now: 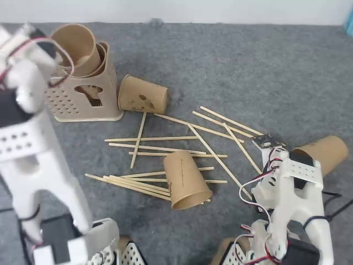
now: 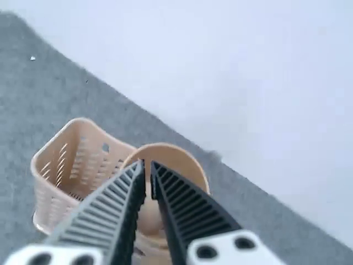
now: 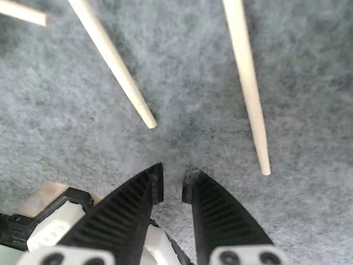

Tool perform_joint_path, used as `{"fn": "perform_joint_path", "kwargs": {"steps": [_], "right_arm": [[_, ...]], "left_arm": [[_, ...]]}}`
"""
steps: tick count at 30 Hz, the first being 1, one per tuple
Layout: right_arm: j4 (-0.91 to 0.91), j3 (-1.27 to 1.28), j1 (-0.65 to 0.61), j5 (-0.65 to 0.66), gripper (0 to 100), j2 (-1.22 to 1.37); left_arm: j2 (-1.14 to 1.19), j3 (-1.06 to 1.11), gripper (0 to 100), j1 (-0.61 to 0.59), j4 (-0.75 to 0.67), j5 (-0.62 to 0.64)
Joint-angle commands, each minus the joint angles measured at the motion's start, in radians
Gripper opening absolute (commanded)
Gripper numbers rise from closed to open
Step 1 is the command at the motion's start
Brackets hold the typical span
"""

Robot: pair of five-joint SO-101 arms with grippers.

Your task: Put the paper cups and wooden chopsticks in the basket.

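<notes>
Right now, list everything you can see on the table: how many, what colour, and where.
basket: one, beige, far left of the carpet
paper cups: at least four, brown; cup in the basket, cup beside the basket, cup on the chopsticks, cup by the right arm
chopsticks: over a dozen, pale wood, scattered mid-carpet
carpet: one, grey, under everything
left gripper: black, over the basket's cup
right gripper: black, slightly open, over bare carpet between two chopsticks

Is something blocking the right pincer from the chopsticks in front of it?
Nothing visible. Just bare carpet lies between the right pincer and the two nearest chopsticks.
</notes>
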Motion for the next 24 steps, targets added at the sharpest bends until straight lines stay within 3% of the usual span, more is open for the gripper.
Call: {"fn": "perform_joint_path", "kwargs": {"steps": [1, 5, 12, 18, 24], "right_arm": [[-0.004, -0.005, -0.007, 0.012, 6.9, -0.036], [-0.007, -0.005, -0.010, 0.012, 6.9, -0.036], [-0.007, -0.005, -0.010, 0.012, 6.9, -0.036], [-0.008, -0.005, -0.010, 0.012, 6.9, -0.036], [-0.010, -0.005, -0.012, 0.012, 6.9, -0.036]], "left_arm": [[0.110, -0.002, 1, 0.006, -0.066, 0.006], [0.153, -0.002, 3, 0.002, -0.064, -0.064], [0.118, -0.021, 29, -0.041, -0.005, -0.080], [0.117, -0.087, 26, -0.133, 0.002, -0.078], [0.195, -0.114, 24, -0.112, 0.089, -0.084]]}}
